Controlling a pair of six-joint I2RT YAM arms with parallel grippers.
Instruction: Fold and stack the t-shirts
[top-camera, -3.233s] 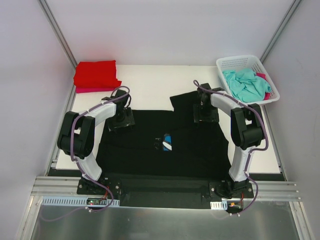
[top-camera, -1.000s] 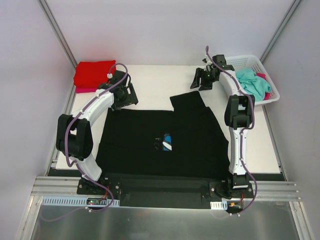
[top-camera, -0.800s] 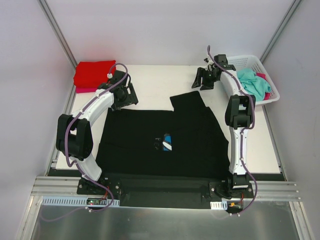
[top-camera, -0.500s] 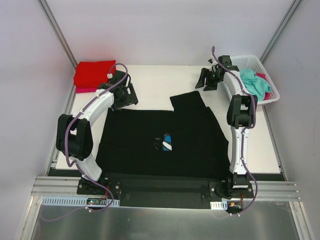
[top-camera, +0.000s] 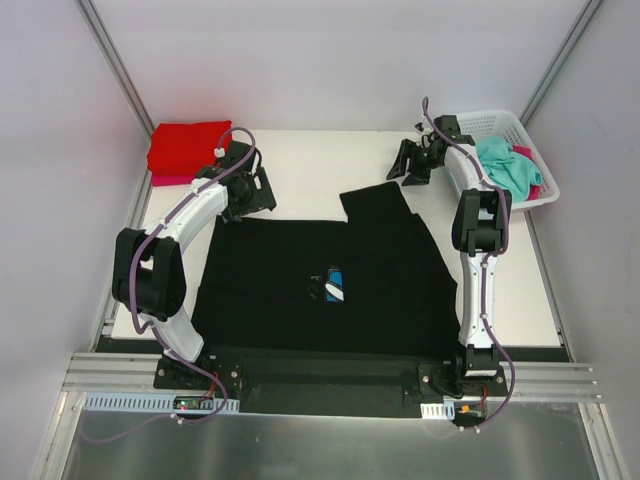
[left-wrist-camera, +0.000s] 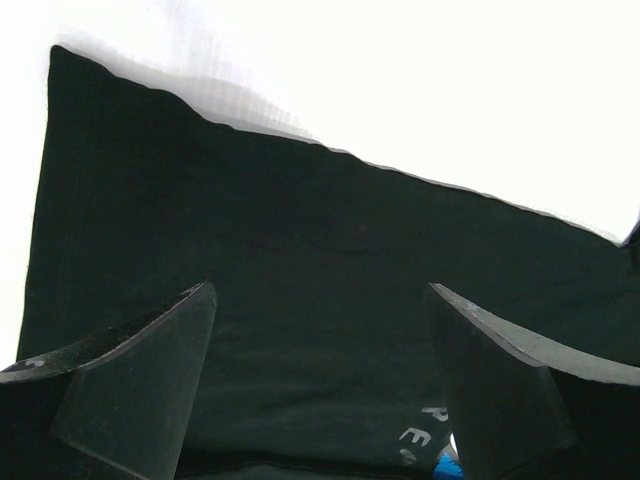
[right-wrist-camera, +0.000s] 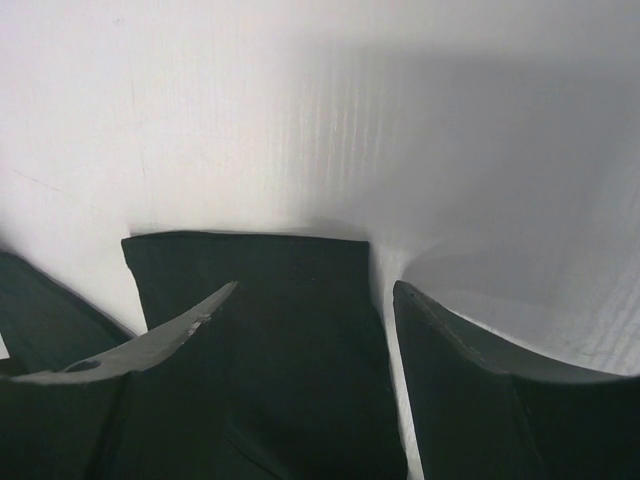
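Note:
A black t-shirt (top-camera: 320, 265) with a small blue print (top-camera: 335, 283) lies spread flat on the white table (top-camera: 320, 155). My left gripper (top-camera: 252, 196) hovers open over the shirt's far left edge; in the left wrist view the left gripper (left-wrist-camera: 320, 292) has black cloth (left-wrist-camera: 300, 230) beneath it. My right gripper (top-camera: 410, 165) hangs open above the table, just beyond the shirt's far sleeve (top-camera: 372, 200). The right wrist view shows the right gripper (right-wrist-camera: 315, 290) empty above that sleeve (right-wrist-camera: 270, 265). A folded red t-shirt (top-camera: 190, 146) rests on a pink one (top-camera: 172, 180) at the far left.
A white mesh basket (top-camera: 480, 118) stands at the far right corner, holding a crumpled teal t-shirt (top-camera: 505, 165) and a bit of pink cloth (top-camera: 523, 152). Grey walls close in both sides. The arm bases sit on a black rail (top-camera: 320, 375) at the near edge.
The left gripper has risen off the black shirt and both have gone to its far edge. Over the last second the right gripper swayed slightly right, then back left. The left arm stayed still.

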